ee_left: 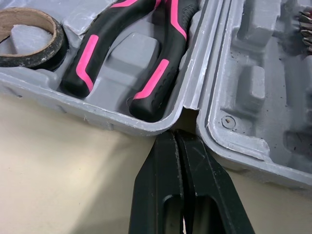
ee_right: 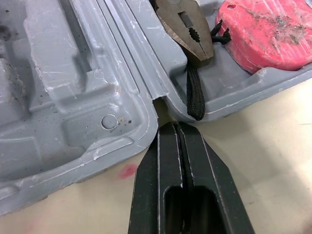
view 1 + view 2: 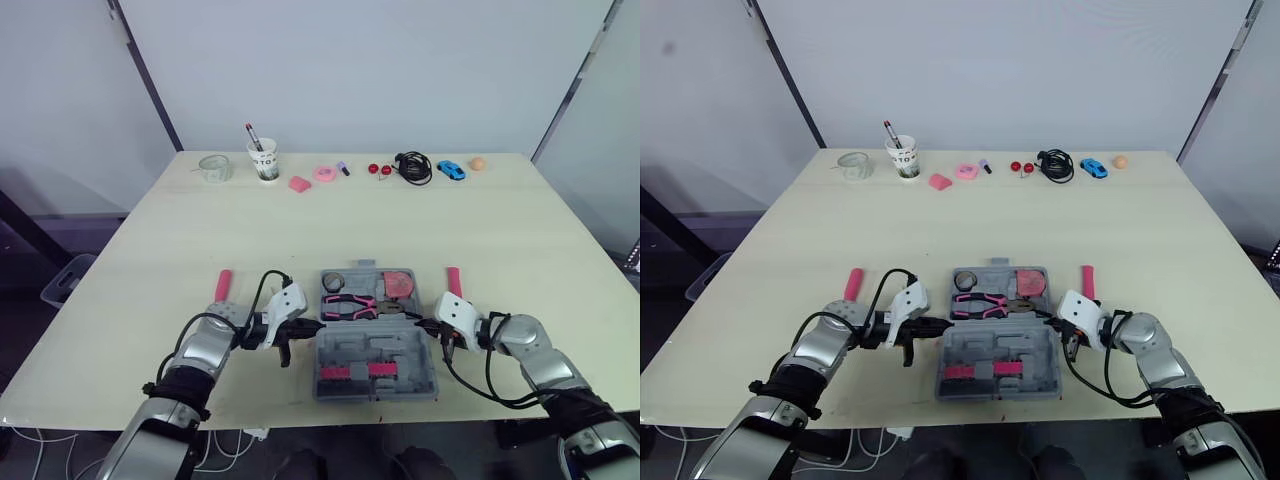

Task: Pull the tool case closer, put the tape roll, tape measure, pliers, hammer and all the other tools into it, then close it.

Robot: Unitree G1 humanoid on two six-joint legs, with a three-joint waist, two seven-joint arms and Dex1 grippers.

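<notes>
The grey tool case (image 3: pixel 375 345) lies open near the table's front edge. Its far half holds a tape roll (image 1: pixel 29 36), pink-and-black pliers (image 1: pixel 146 53) and a red tape measure (image 2: pixel 265 29). The near half carries pink pieces (image 3: pixel 355 372) in its moulded slots. My left gripper (image 1: pixel 176 134) is shut, with its tip at the hinge notch on the case's left side. My right gripper (image 2: pixel 176 126) is shut too, its tip at the hinge notch on the right side. One pink-handled tool (image 3: pixel 223 285) lies left of the case. Another (image 3: pixel 453 280) lies to the right.
Along the table's far edge stand a glass jar (image 3: pixel 214 167), a cup with a pen (image 3: pixel 263 158), a pink eraser (image 3: pixel 299 183), a pink tape ring (image 3: pixel 325 172), a black cable (image 3: pixel 413 167), a blue toy car (image 3: pixel 451 169) and an orange ball (image 3: pixel 478 163).
</notes>
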